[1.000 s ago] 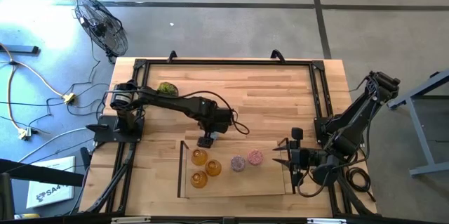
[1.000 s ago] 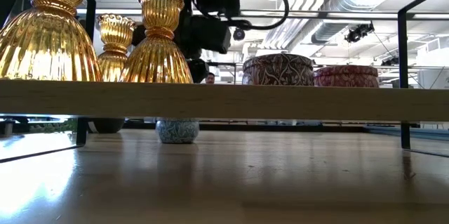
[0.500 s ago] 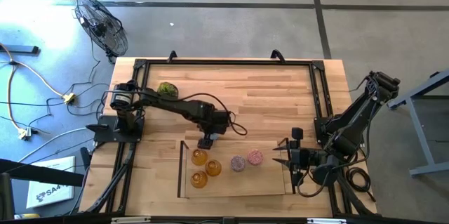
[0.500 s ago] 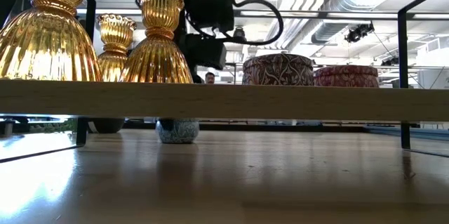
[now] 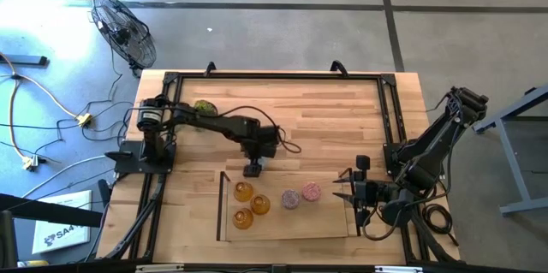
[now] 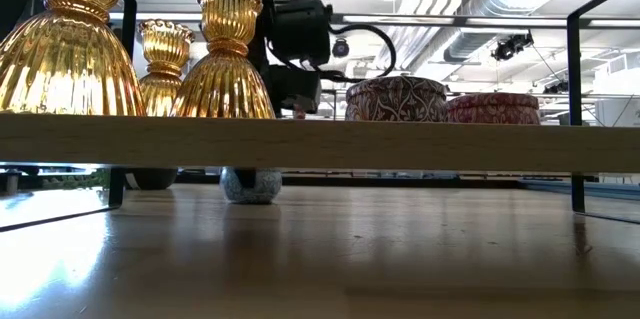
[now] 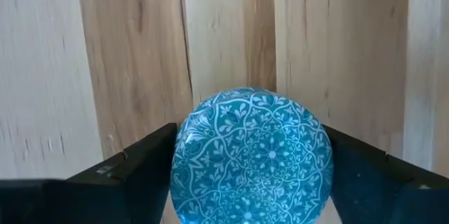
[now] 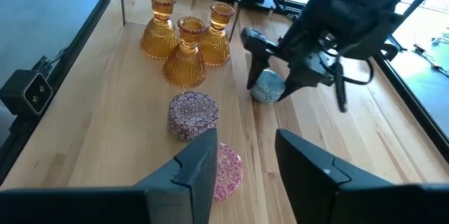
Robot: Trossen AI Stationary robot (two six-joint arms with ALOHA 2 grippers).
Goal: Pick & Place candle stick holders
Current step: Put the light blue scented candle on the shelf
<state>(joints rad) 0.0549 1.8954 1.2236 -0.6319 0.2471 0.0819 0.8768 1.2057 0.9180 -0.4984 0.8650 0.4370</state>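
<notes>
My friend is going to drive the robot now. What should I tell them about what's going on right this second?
Left gripper: down over the pale blue holder on the bare table just beyond the tray's far edge, fingers on either side of it, closing in; no firm grip shows yet.
Right gripper: parked at the tray's right end, partly open, holding nothing.
Done: five holders sit on the tray: three amber holders in a cluster, the purple holder and the pink holder beside them.
Left: finish the grip on the blue one, lift it and set it on the tray with the rest.
</notes>
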